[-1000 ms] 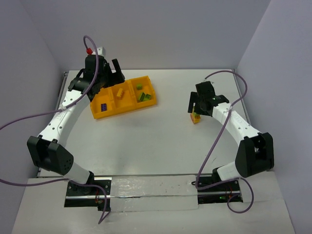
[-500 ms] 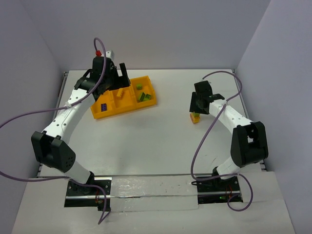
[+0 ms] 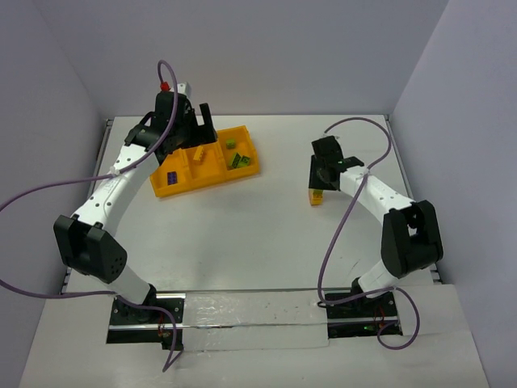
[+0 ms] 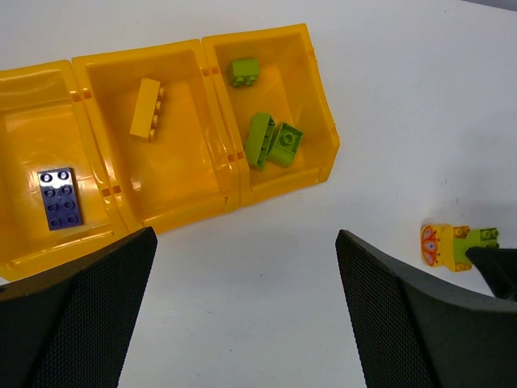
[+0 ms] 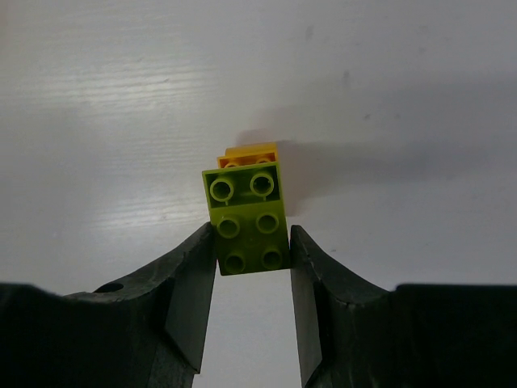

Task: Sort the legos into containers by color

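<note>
The orange-yellow tray lies at the back left, its three containers side by side. One dark purple-blue lego is in the left container, one orange-yellow lego in the middle, and three lime green legos in the right. My left gripper hovers open above the tray's near side, holding nothing. On the table at right stands a small stack: a lime green lego on an orange-yellow one. My right gripper is shut on the green lego's sides, seen from above.
Grey walls close in the table at the back and on both sides. The white table surface stretches between the tray and the stack. Purple cables loop off both arms.
My right gripper has come down and shut on the green lego, and the stack has shifted slightly left. The left arm swung a little right over the tray, then held still.
</note>
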Robot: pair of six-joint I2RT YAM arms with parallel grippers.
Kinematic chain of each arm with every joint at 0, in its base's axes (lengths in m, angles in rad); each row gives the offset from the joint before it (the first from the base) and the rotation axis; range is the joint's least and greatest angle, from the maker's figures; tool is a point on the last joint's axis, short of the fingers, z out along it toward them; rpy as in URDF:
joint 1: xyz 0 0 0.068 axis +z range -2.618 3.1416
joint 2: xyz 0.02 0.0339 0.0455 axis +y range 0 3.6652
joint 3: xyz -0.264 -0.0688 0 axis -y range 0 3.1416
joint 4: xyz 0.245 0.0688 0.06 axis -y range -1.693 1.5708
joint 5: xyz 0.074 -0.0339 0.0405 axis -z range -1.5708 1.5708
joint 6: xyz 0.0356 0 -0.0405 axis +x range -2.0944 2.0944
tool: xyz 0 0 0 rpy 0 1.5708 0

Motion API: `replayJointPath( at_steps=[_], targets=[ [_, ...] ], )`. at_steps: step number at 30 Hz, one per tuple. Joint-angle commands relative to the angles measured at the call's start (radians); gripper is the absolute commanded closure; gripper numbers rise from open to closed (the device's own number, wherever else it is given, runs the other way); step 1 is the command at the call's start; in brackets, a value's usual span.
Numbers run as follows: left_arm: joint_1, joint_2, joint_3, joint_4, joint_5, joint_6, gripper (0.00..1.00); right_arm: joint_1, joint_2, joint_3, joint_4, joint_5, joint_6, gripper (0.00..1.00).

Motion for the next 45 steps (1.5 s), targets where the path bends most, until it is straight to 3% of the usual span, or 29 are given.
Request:
replayJointPath(
  at_steps=[1, 12, 22, 24, 29, 31, 34, 39, 45],
  targets=[
    [-0.007, -0.001, 0.055, -0.018, -0.053, 0.008, 0.01, 0.109, -0.067, 0.059, -0.002, -0.045, 0.047, 0.86],
    [-0.007, -0.035, 0.034, -0.035, -0.100, -0.001, 0.01, 0.393, 0.116, 0.225, -0.045, 0.068, 0.135, 0.85],
    [-0.007, -0.046, 0.022, -0.071, -0.096, 0.004, 0.01, 0.438, 0.224, 0.280, -0.048, 0.080, 0.153, 0.75],
    [-0.008, -0.037, 0.034, -0.080, -0.079, 0.007, 0.01, 0.439, 0.230, 0.277, -0.048, 0.069, 0.153, 0.69],
    [-0.018, 0.013, 0.087, -0.132, -0.069, 0.009, 0.01, 0.438, 0.216, 0.293, -0.073, 0.065, 0.159, 0.26],
    [-0.034, 0.017, 0.091, -0.132, -0.073, 0.010, 0.01, 0.437, 0.181, 0.322, -0.092, 0.069, 0.155, 0.17],
    [-0.057, 0.040, 0.104, -0.141, -0.075, 0.000, 0.01, 0.435, 0.118, 0.370, -0.133, 0.087, 0.130, 0.13],
    [-0.142, 0.094, 0.154, -0.192, -0.155, -0.066, 0.01, 0.355, -0.029, 0.318, -0.139, 0.151, 0.123, 0.09],
    [-0.352, 0.227, 0.234, -0.258, -0.252, -0.303, 0.01, 0.007, -0.258, 0.026, -0.084, 0.026, 0.153, 0.09]
  ],
)
